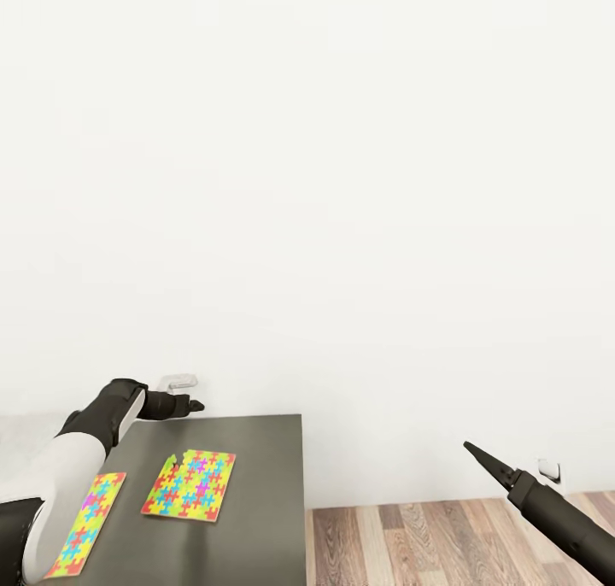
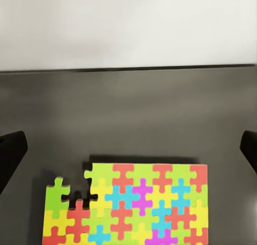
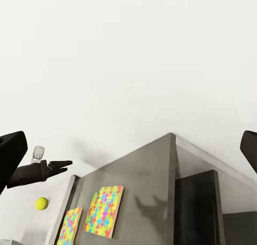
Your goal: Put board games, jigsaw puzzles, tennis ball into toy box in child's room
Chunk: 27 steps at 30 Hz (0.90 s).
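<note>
Two jigsaw puzzles lie flat on the dark grey part of the table (image 1: 256, 449). The fully visible one (image 1: 190, 485) has a gap near its back-left corner, and my left forearm partly covers the other (image 1: 85, 524). My left gripper (image 1: 192, 406) hovers open over the table's back edge, and its wrist view looks down on the nearer puzzle (image 2: 128, 207). My right gripper (image 1: 474, 451) hangs open over the floor to the right of the table. The tennis ball (image 3: 42, 203) rests on a pale surface beyond the puzzles. The toy box, board games and bed are out of view.
A plain white wall rises right behind the table, with a socket (image 1: 179, 381) near my left gripper and another (image 1: 549, 469) low by my right arm. Wood-plank floor (image 1: 427, 543) lies to the right of the table's edge.
</note>
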Available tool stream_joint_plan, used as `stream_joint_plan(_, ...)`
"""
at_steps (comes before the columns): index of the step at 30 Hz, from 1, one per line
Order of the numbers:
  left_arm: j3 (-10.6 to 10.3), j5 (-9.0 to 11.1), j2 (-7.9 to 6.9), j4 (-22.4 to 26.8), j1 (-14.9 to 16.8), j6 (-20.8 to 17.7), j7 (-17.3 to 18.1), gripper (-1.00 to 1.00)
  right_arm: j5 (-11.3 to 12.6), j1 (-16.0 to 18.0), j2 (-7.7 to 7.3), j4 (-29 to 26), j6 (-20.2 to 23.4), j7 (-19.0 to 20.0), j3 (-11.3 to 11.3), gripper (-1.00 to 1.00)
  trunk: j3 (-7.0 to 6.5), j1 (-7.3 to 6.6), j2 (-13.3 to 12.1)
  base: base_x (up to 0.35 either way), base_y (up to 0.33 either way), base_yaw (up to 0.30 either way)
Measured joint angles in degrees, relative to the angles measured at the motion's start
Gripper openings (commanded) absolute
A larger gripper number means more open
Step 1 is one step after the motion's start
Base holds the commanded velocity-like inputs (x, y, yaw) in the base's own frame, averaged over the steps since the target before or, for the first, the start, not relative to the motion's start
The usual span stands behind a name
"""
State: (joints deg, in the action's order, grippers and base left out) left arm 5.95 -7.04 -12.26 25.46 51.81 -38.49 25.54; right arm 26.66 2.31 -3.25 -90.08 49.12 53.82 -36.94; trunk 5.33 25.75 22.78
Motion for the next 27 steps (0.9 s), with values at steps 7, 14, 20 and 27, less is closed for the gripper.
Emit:
stream_joint_plan(7,-0.06,0.0,0.0,0.01,0.0,0.02,0.04,1.0,0.0,0.0,0.0,0.0,0.0,0.0,0.0,1.0,0.66,0.0,0.0,0.0,0.0,0.0)
stream_joint_plan(14,-0.06,0.0,-0.05,0.02,0.0,0.05,0.08,1.0,0.0,0.0,0.0,0.0,0.0,0.0,0.0,1.0,1.32,0.0,0.0,0.0,0.0,0.0)
stream_joint_plan(20,-0.07,-0.01,-0.34,0.01,-0.02,0.08,0.09,1.0,0.0,0.0,0.0,0.0,0.0,0.0,0.0,1.0,1.89,0.0,0.01,0.0,0.0,0.0)
stream_joint_plan(27,-0.13,0.0,-0.48,-0.03,-0.07,0.09,0.04,1.0,0.0,0.0,0.0,0.0,0.0,0.0,0.0,1.0,2.55,0.0,0.01,0.0,0.0,0.0)
